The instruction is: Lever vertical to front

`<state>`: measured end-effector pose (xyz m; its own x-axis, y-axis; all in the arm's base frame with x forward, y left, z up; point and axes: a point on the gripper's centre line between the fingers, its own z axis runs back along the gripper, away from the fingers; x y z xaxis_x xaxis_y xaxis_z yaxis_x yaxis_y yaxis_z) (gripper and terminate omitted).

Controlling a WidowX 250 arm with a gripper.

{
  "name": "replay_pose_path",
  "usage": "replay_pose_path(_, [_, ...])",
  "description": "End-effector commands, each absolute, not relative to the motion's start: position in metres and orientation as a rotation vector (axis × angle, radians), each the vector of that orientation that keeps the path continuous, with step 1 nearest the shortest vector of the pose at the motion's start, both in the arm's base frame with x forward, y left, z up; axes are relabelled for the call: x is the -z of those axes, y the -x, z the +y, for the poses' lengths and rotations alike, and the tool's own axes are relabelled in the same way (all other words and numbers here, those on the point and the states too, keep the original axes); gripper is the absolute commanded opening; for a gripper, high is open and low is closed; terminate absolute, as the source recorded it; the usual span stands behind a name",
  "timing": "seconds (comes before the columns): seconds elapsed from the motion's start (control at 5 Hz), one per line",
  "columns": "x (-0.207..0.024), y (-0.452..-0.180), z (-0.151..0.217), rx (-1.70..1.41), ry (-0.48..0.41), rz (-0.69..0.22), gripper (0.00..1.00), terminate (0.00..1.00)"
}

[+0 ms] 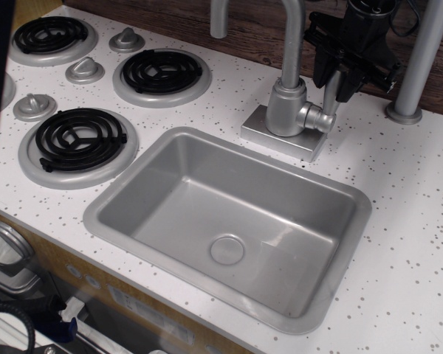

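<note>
No readable writing or brand marks anywhere you can see.

Near the counter's front edge: rectangular matte silver-grey sink basin (133, 193), sunk into the white speckled counter (417, 221). Nothing in it, only a round drain disc (227, 249) in the floor.

Left side of the counter: black coil burners on silver rings (77, 142), small round silver stove knobs (35, 105) between them.

Behind the sink, toward the back edge: silver cylindrical faucet body (286, 109) on a square base.

Small matte silver-grey paddle lever (329, 98) stands upright at the faucet body's right side.

Black robot gripper (339, 72) is on the lever's upper part, fingers (349, 82) either side. Looks clamped on it.

Grey round post (417, 63) at the back right.
</note>
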<state>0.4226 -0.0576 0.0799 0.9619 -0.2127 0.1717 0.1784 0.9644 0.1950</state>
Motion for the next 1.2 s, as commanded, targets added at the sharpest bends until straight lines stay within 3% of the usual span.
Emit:
replay_pose_path(0.0, [-0.099,-0.408,-0.060,0.072,-0.127,-0.075,0.00,0.00])
replay_pose_path(0.4, [-0.098,-0.385,-0.062,-0.048,-0.085,0.087,0.00,0.00])
replay_pose_path(1.0, [-0.063,-0.364,-0.055,-0.093,0.025,0.019,0.00,0.00])
